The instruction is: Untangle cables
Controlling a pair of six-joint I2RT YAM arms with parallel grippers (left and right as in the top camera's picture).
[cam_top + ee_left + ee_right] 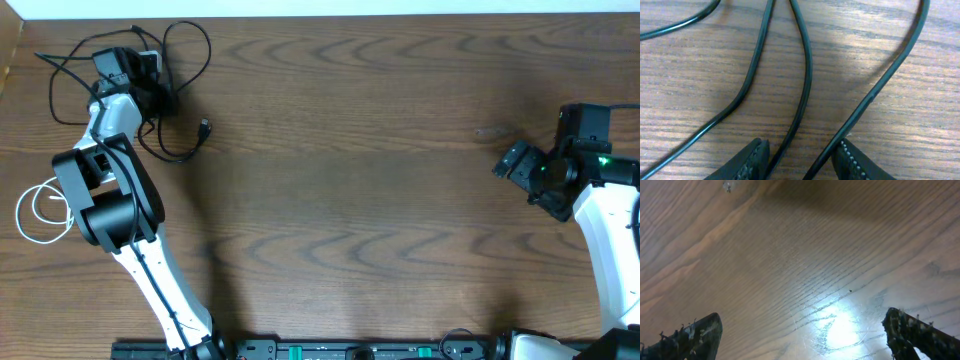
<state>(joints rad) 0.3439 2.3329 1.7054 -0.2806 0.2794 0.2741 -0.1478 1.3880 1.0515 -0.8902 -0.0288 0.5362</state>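
Untangling partly done: white cable [40,212] lies alone at the table's [380,200] left edge, black cables [809,75] looped together at its far-left corner between the half-closed left gripper's [800,147] fingers, grip uncertain; right gripper [802,317] wide open, empty.

a robotics lab bench. two arms [125,205] flank a wood-grain table [360,180]; its grain runs beneath the fingers [697,334].

Bright even light, glare on table [840,325], soft shadows
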